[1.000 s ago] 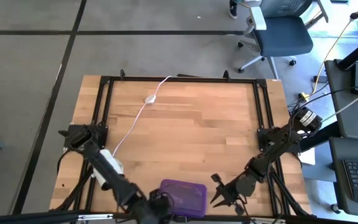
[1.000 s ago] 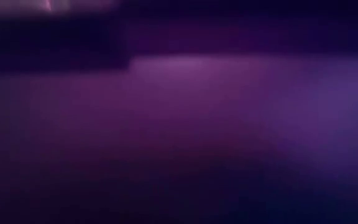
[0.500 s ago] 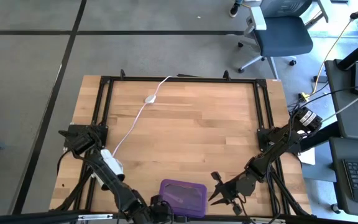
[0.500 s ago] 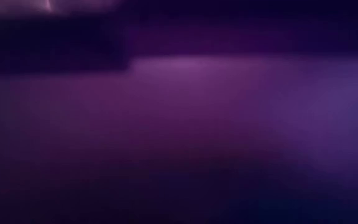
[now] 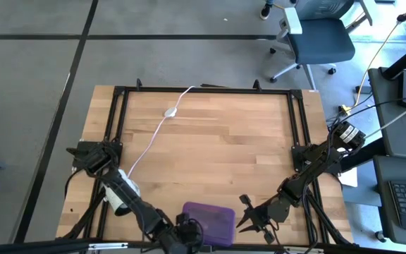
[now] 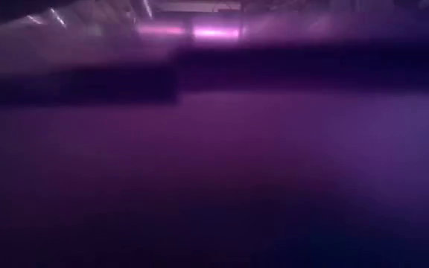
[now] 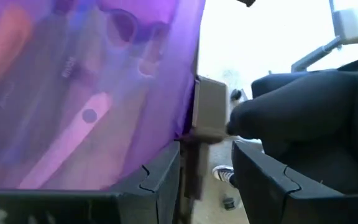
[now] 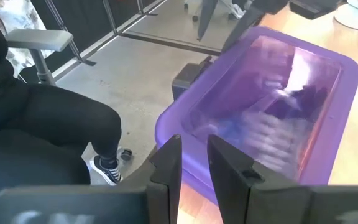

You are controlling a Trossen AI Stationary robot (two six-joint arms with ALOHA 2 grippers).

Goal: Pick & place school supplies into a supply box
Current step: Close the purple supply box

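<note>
**High view: closed purple case at the near table edge, an arm at each end**

High view, bottom centre of the frame: one flat translucent purple plastic pencil case lies shut at the near edge of the wooden table, its long axis running left to right across the picture. The left gripper is at the case's lower-left corner; the left wrist view shows its fingers part-open with the case's edge and grey clasp between them, though whether they press on it I cannot tell. The right gripper hovers just beside the case's right end, its narrowly parted fingers empty, so the case lies to their left. The left arm is judged nearer.

Pens and scissors show only as blurred shapes through the lid; a count is not possible.

Farther up, one white cable with an oval switch crosses the table's upper left.
</note>
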